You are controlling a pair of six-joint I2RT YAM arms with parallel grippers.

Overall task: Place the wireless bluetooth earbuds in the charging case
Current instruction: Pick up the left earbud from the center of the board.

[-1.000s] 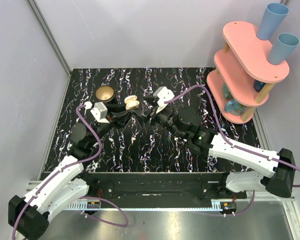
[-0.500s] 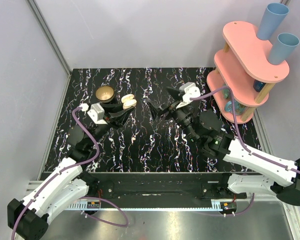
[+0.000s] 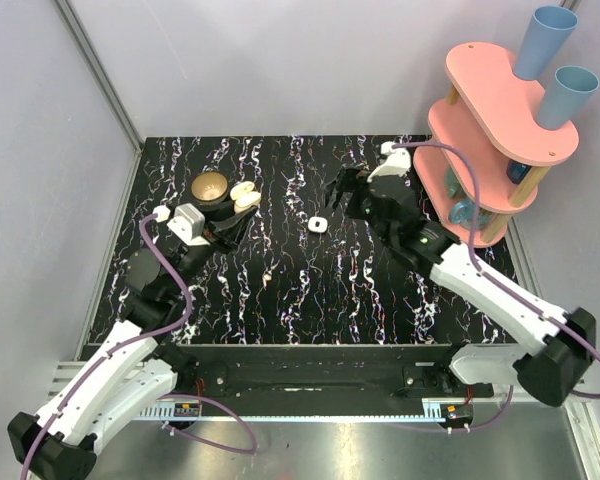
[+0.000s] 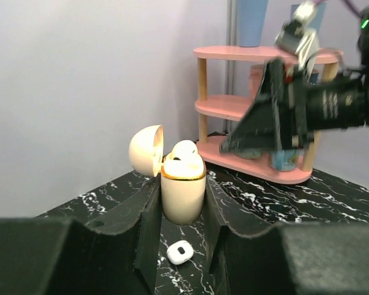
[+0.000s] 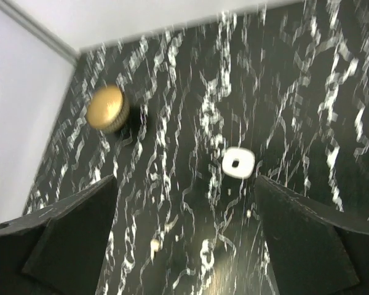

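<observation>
**Square up before pinching**

Left gripper [image 4: 182, 212] clamps the charging case [image 4: 183, 184] upright, lid open, one earbud [image 4: 184, 149] seated. Right gripper [image 5: 184, 184] gapes wide, empty. It should straddle the small white piece [image 3: 318, 224] on the table [image 3: 280, 290], seemingly the other earbud, squarely, then pinch gently.

tabletop [image 3: 280, 290]: black, white marble veins | charging case [image 4: 183, 196]: cream, gold rim | earbud [image 4: 184, 149] in it: white | bowl [image 3: 210, 186]: brass | shelf [image 3: 480, 70]: pink, pale wood posts | cups [image 3: 543, 40]: blue | my left end effector [image 4: 182, 212], my right end effector [image 5: 184, 239]: black | my cables [image 3: 175, 275]: purple
</observation>
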